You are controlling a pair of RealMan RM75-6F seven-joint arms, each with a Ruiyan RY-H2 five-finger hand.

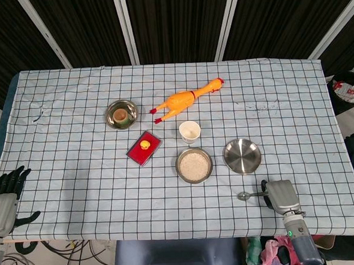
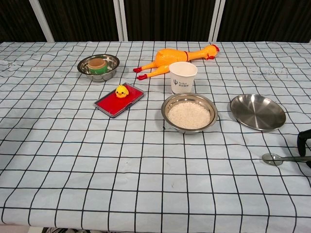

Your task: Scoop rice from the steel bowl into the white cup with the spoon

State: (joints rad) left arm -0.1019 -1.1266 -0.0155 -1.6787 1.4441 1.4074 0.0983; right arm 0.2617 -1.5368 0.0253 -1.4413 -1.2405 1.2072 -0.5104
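At the near right edge of the counter, which is covered with a checked cloth, the right hand sits at the handle end of the spoon, whose bowl lies flat on the cloth pointing toward the middle. From the head view the hand covers the handle, and the chest view catches only a dark fingertip at the frame edge, so I cannot tell whether the fingers have closed on the handle or merely rest over it. The left hand is well apart from everything, at the near left corner, with its dark fingers spread and nothing in them. The steel bowl holding the rice stands near the middle of the counter, its white heap looking level and undisturbed, and the white cup stands upright just behind it, close but apart; from above its inside looks bare, with no rice showing. An empty steel plate lies to the right of the rice bowl, between it and the spoon. Further back are a rubber chicken, a red tray with a small yellow duck on it, and a second steel bowl with a small cup inside. By my reading the task is at its very start: the spoon is being taken up, and lifting it, dipping into the rice, carrying and tipping into the cup all remain to be done.
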